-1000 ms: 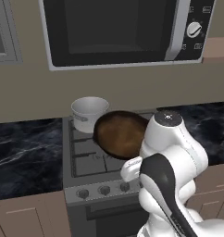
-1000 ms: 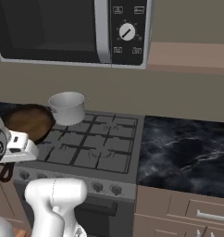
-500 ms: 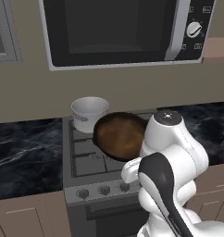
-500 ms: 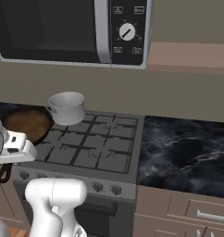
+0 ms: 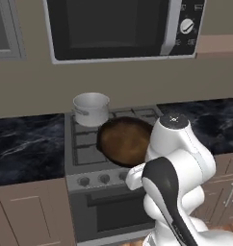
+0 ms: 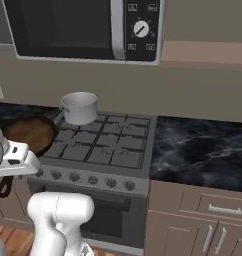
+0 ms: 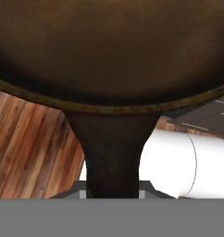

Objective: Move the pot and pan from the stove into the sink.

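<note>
One pan [image 5: 125, 140] hangs in my gripper [image 7: 113, 194], which is clenched on its handle [image 7: 111, 152]. I see the pot [image 5: 91, 108] on the stove [image 6: 105, 145].

The pot [image 6: 79, 107] stands on the rear left grate of the stove [image 6: 103, 150], under a microwave [image 6: 83, 27]. The pan [image 6: 27, 133] hangs in the gripper at the stove's left edge, partly over the side, its handle running down past the arm's white hand. Black marbled counter [image 6: 203, 150] lies right of the stove, with cabinets [image 6: 198, 225] below
</note>
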